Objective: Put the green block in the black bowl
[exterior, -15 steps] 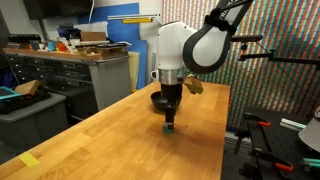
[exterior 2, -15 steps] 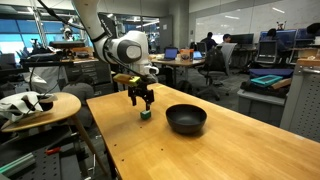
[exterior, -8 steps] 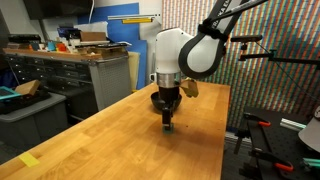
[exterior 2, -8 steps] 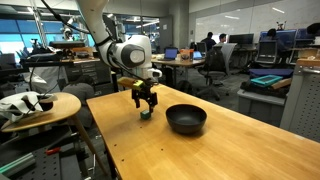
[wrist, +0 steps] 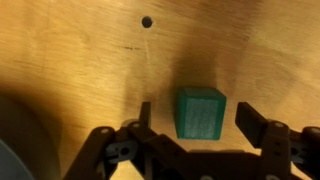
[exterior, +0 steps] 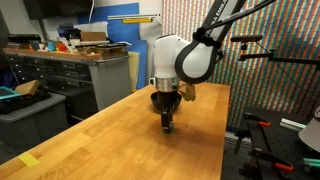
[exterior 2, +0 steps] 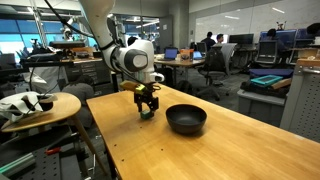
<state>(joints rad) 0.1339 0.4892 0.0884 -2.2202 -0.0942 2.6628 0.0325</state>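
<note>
The step in hand is the grasp. The gripper [wrist: 195,116] is low over the bench [exterior 2: 215,150], its jaws spread wide on either side of the green block [wrist: 200,112] and holding nothing. In the wrist view bare wood shows between the block and each finger, with the narrower gap on the picture's right. The block sits flat on the wood, roughly square to the jaws. In the first exterior view the gripper [exterior: 168,118] hides most of it.

By my reading, the next move is to close the jaws evenly on the block's two side faces and lift it straight up. It then has to travel to the black bowl [exterior 2: 186,119], which stands near on the same bench, apart from the block. The lift has to clear the bowl's rim, and the release belongs over its middle, since so small a cube could bounce off the edge.

Nothing lies on the wood between block and bowl. A strip of yellow tape [exterior: 30,160] lies well apart near a bench corner, and a small dark spot [wrist: 147,21] marks the wood ahead of the block. A round side table [exterior 2: 45,108] stands beside the bench. The dark patch [wrist: 8,160] in the wrist view's lower corner may be the bowl's edge, but it is too blurred to tell
</note>
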